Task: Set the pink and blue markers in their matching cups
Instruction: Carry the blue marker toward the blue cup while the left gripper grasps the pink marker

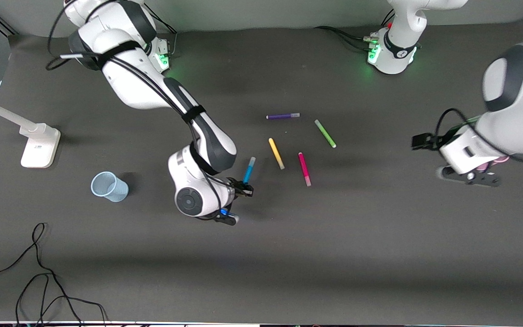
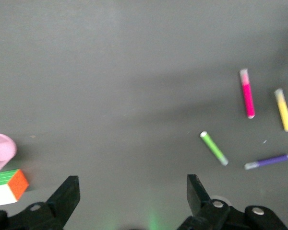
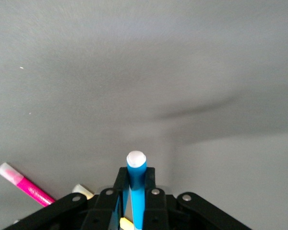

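The right gripper pinches the blue marker above the table, near the pink marker. The left gripper moves, fingers spread, beside the pink cup. The blue cup stands toward the right arm's end.

Even overhead light leaves the dark counter matte, without glare. A soft shadow streaks the surface past the right gripper. Green glow tints the counter between the left gripper's fingers; distant pens look slightly soft.
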`<control>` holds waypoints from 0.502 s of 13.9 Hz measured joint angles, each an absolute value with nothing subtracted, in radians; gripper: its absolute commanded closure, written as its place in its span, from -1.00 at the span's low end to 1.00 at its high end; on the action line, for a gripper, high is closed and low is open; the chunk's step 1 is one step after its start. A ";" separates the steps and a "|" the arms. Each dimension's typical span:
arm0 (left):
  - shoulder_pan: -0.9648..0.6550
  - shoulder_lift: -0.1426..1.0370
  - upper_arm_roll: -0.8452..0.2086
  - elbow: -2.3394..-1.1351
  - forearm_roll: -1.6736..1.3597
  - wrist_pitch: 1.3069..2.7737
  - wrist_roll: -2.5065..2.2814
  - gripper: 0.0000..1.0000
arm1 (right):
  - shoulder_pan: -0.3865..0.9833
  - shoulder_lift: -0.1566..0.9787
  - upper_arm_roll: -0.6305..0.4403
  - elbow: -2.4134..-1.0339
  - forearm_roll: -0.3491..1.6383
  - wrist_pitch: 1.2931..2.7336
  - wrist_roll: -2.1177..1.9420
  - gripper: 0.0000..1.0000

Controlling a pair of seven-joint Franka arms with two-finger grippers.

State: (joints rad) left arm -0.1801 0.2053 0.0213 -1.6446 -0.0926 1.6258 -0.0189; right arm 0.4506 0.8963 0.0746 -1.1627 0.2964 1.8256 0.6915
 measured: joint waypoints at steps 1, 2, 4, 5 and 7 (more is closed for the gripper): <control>-0.212 0.218 0.020 -1.651 -0.098 1.657 -0.079 -1.00 | 0.449 0.863 0.068 -1.165 0.258 1.798 0.692 1.00; -0.245 0.229 0.019 -1.658 -0.101 1.688 -0.138 -0.99 | 0.448 0.831 0.061 -1.167 0.222 1.777 0.693 1.00; -0.308 0.254 0.018 -1.672 -0.108 1.757 -0.229 -0.98 | 0.448 0.766 0.040 -1.176 0.163 1.742 0.694 1.00; -0.338 0.271 0.017 -1.679 -0.117 1.801 -0.260 -0.98 | 0.448 0.731 0.027 -1.186 0.132 1.727 0.694 1.00; -0.399 0.318 0.016 -1.703 -0.131 1.910 -0.347 -0.98 | 0.446 0.652 0.009 -1.225 0.058 1.706 0.690 1.00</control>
